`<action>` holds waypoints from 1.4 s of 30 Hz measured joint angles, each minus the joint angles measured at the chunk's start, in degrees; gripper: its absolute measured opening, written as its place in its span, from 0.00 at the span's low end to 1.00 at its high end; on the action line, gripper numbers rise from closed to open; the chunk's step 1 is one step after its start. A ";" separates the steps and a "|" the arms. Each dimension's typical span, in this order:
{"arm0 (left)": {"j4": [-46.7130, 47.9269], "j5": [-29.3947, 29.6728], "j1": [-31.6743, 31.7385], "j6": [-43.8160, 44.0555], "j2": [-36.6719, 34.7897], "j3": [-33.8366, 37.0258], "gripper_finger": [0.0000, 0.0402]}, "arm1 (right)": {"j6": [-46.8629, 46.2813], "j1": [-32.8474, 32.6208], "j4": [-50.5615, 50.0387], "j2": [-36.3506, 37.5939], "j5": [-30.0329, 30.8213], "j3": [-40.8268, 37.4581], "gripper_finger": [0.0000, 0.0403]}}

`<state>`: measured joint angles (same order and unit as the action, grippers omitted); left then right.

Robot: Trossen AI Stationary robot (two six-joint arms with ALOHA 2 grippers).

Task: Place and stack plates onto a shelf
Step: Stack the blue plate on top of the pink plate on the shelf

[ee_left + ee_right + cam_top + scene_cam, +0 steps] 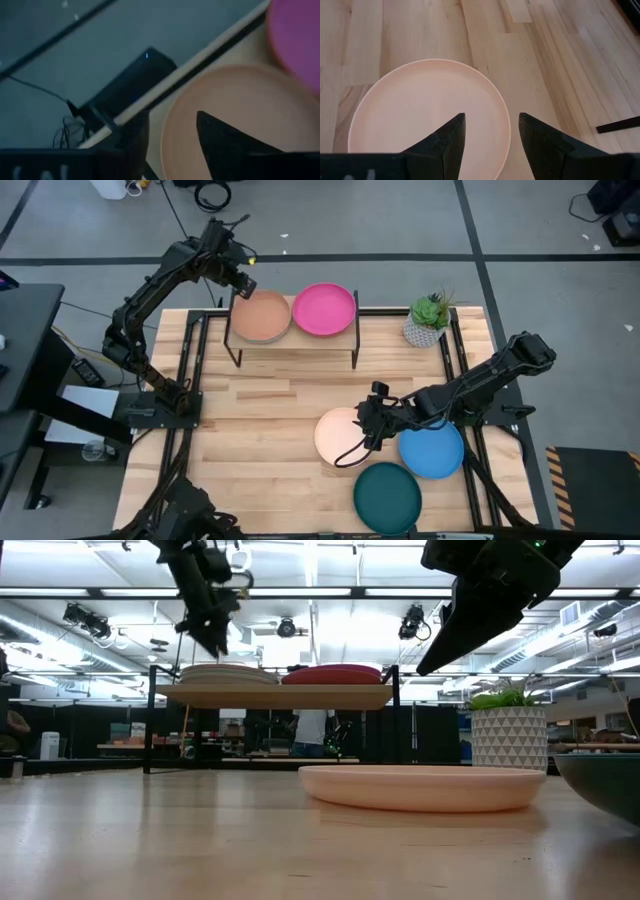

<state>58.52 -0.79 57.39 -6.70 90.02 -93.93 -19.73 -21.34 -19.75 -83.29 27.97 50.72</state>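
Note:
The shelf (292, 344) stands at the table's far side. On it lie an orange-tan plate (262, 317), the top of a low stack (228, 673), and a magenta plate (324, 309) to its right. My left gripper (243, 285) is open just above the orange-tan plate's far left rim (167, 125), one finger over the plate and one outside it. A peach plate (338, 437) lies flat on the table. My right gripper (372, 423) is open and empty, well above the peach plate's right part (427, 107). A blue plate (432, 450) and a dark teal plate (387, 496) lie on the table near it.
A potted plant (428, 320) in a white pot stands at the far right, beside the shelf. The shelf's black legs (234, 350) rise from the table. Bare wooden table (260, 440) lies left of the peach plate. Black frame rails (190, 360) run along the table's sides.

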 joint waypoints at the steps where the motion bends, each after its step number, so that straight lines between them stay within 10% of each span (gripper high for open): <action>1: 0.06 -0.01 -0.29 0.01 0.00 -1.47 0.45 | 0.01 0.00 0.01 0.00 0.00 0.00 0.47; 14: 1.41 -6.18 -21.33 -7.80 -3.35 -9.32 0.45 | 0.27 0.00 -0.04 0.00 0.28 0.00 0.47; 27: -16.80 1.10 -50.57 0.22 -11.56 22.04 0.45 | -4.17 1.03 -8.16 -0.07 -3.06 0.00 0.47; 42: -47.78 4.22 -68.07 8.00 -12.15 48.44 0.45 | -6.61 3.16 -13.10 -8.40 -9.61 3.05 0.47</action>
<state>10.74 3.43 -10.68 1.30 77.86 -45.50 -26.34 -18.18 -32.85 -91.69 18.35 53.77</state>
